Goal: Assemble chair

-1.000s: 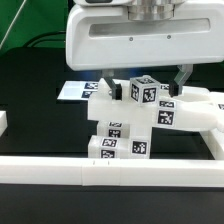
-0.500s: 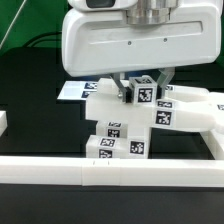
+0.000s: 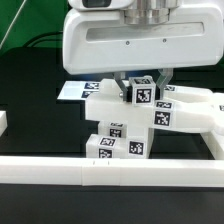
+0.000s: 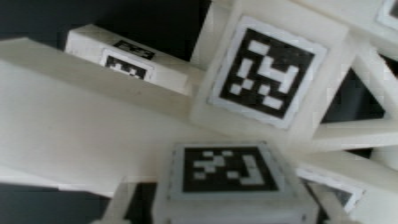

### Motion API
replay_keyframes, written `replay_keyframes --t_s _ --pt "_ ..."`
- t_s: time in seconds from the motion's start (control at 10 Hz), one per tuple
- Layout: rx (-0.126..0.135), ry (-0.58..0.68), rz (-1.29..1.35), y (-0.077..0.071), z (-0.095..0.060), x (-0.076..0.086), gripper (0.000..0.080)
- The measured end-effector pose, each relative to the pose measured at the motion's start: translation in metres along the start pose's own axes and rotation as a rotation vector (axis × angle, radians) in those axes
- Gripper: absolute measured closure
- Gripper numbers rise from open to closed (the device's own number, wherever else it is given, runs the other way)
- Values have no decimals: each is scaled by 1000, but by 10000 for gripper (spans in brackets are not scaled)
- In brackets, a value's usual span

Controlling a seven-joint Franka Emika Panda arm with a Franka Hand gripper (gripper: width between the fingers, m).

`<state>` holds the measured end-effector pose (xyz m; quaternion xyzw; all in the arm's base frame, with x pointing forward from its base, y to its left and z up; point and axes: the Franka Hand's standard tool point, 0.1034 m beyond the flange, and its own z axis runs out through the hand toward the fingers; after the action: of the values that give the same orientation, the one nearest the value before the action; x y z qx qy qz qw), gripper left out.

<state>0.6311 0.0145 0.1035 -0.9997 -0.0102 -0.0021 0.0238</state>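
exterior view | chair (image 3: 125, 125) stacked on desk (image 3: 30, 110) behind rail (image 3: 110, 173) | hand (image 3: 140, 82) low over top block, gripping it | likely light, stiff, slick plastic; grasp flat block sides

One gripper (image 3: 140, 78) shows in the exterior view, with two dark fingers (image 3: 165, 76) just visible under the wide white wrist housing.

One chair assembly (image 3: 130, 125) stands on the table — the joined white pieces cannot be separated cleanly enough to count, perhaps four or five blocks and bars. About nine black-and-white tags (image 3: 141, 94) face the exterior camera on it; the wrist view shows about six tags (image 4: 262, 72), some only in part.

One marker board (image 3: 71, 92) lies behind. White border rails (image 3: 60, 170) — three are visible, one long across the front and one short at each side.
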Motion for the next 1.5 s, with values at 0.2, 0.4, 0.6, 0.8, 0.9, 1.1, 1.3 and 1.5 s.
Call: replay_keyframes --t_s 0.2,0.4,0.6,0.8,0.9,1.1,1.3,1.5 --pt "8 12 161 2 0 1 534" --pt "9 13 311 1 0 2 533" --pt "15 22 442 0 0 3 533" --pt "22 21 561 -1 0 3 532" --pt "24 20 634 -2 0 3 532" --pt "36 18 804 -4 0 4 532" --pt "41 17 1012 -15 0 4 532" --pt "52 20 1162 -21 1 6 532"
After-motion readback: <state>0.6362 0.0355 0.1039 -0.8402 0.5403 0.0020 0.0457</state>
